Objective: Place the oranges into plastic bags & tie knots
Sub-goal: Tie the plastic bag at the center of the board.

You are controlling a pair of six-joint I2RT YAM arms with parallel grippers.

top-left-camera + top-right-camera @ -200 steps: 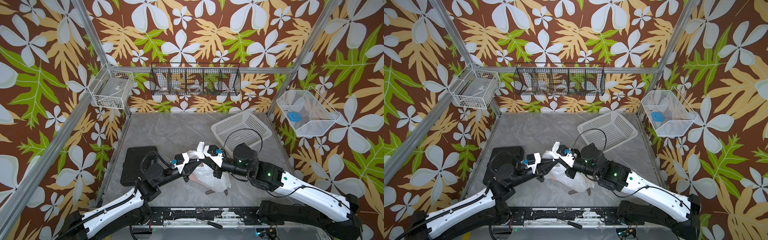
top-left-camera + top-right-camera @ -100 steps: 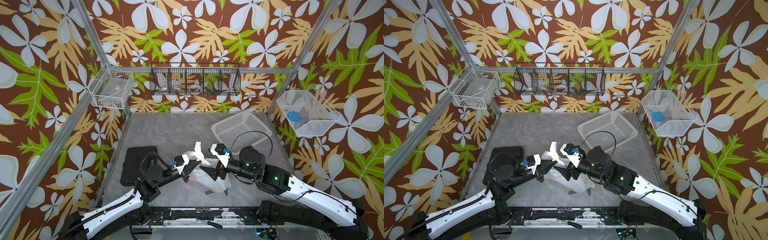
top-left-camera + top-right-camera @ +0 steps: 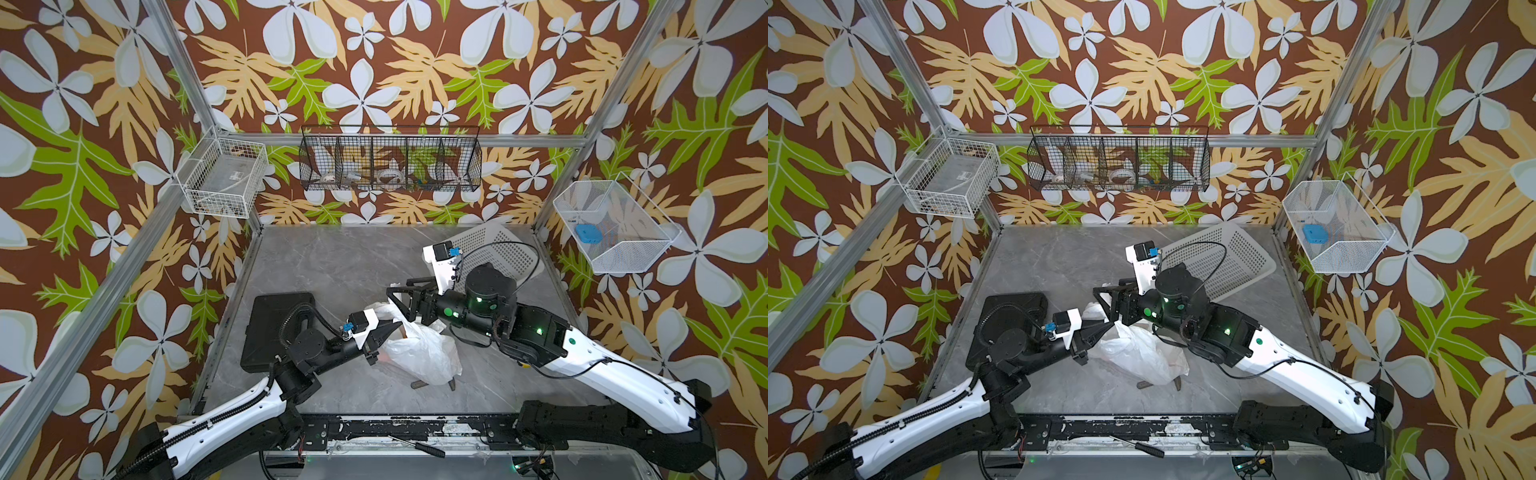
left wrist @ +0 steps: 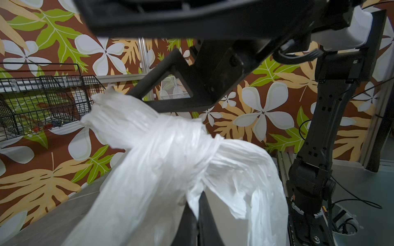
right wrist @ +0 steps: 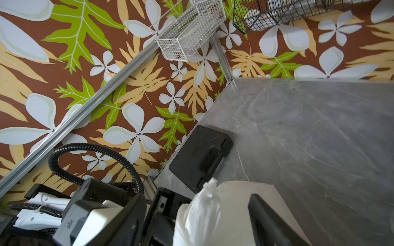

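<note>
Pinching the plastic bag (image 3: pixel 419 353) near its neck, left arm low and stretched across the surface (image 3: pixel 332 266).
Closed left fingers (image 4: pixel 204 215) clamp a crinkly white fold just below the twisted knot (image 4: pixel 170 136). The right fingers (image 5: pixel 268 221) are spread apart either side of the knot's strap end, arm angled in from the right. Bag slumps mid-surface, thin, translucent. Grey marbled top, white perforated basket (image 3: pixel 498 253) behind, floral walls.

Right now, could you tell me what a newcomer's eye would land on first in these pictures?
First, the crumpled white plastic bag at mid-table, its handles twisted into a knot. The shut left gripper pinches it, and the open right gripper is at its top. Then the loud floral wallpaper on every wall.
</note>
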